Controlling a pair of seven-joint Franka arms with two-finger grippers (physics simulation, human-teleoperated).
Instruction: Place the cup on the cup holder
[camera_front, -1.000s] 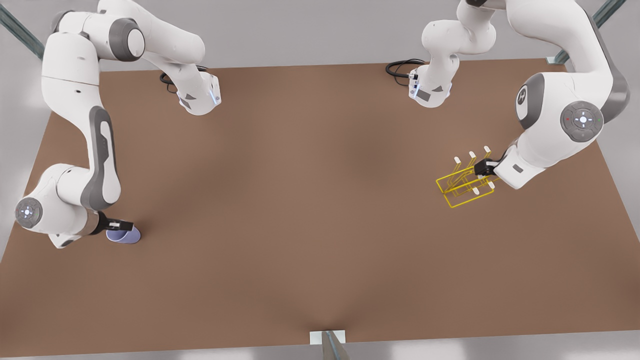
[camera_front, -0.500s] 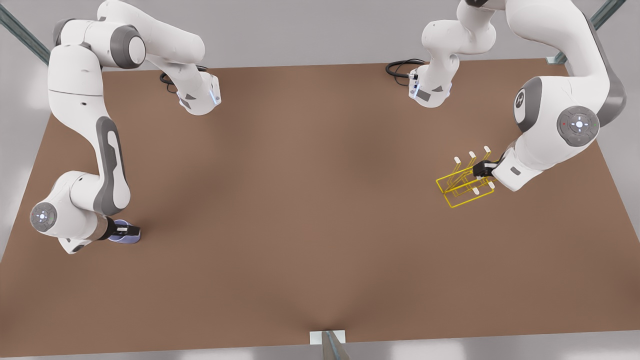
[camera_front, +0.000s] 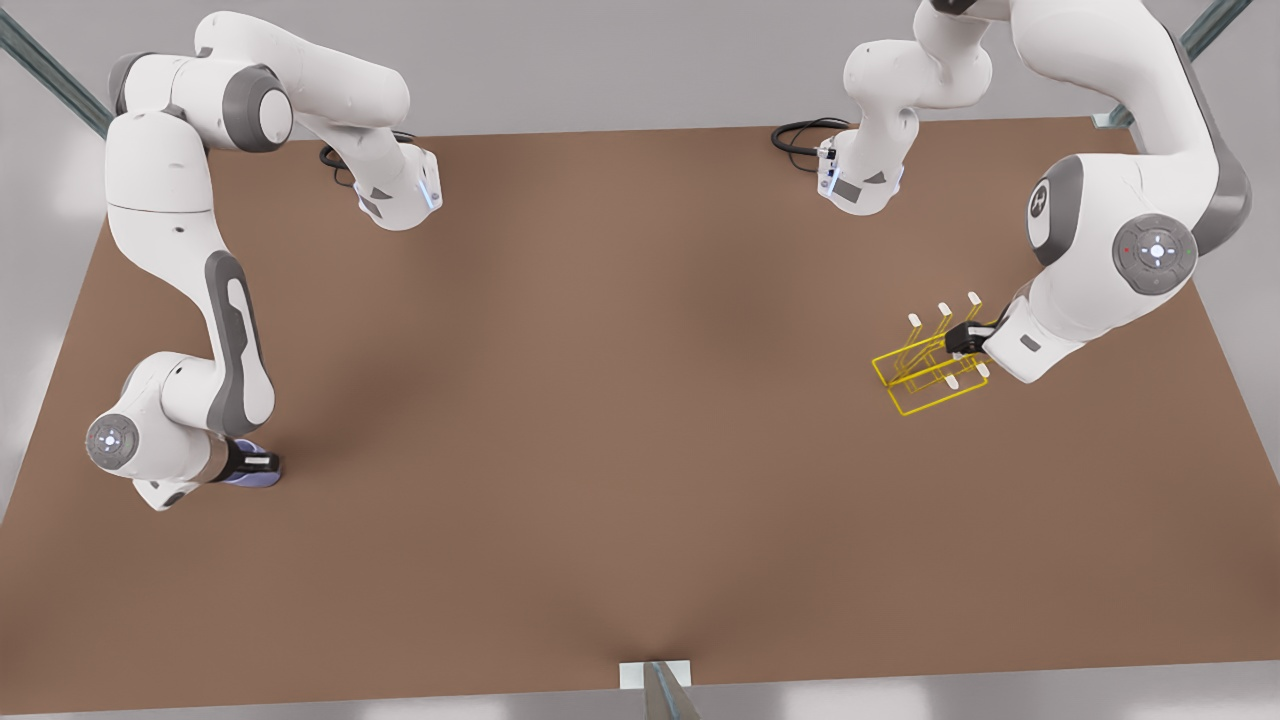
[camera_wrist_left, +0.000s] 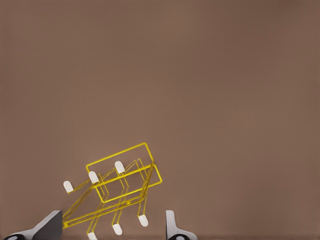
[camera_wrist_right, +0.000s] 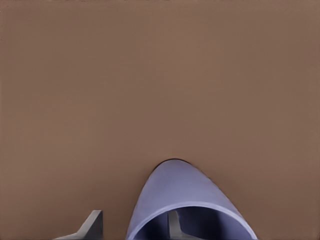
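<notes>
Since the right gripper (camera_front: 262, 464) sits right at the cup (camera_front: 250, 476), start there: in the right wrist view one finger (camera_wrist_right: 173, 223) is inside the mouth and the other (camera_wrist_right: 89, 225) outside the wall, with a gap left, so it's parted, straddling the rim and not yet clamped. Cup (camera_wrist_right: 187, 202) stands upright on the table (camera_front: 600, 450), far across from the rack. Looks light, rigid and thin-walled, matte so probably not too slick; the taper means a body pinch could squirt out, so a rim pinch on one wall looks the better hold, moderate force. Left gripper (camera_front: 960, 340) is over at the rack (camera_front: 930, 368), fingers spread either side of the yellow wire (camera_wrist_left: 120, 185) in the left wrist view, gripping nothing that I can see. Rack is thin wire, likely light and easy to shove, so bracing it makes sense before hanging the cup on a white-tipped prong (camera_wrist_left: 119, 166).
</notes>
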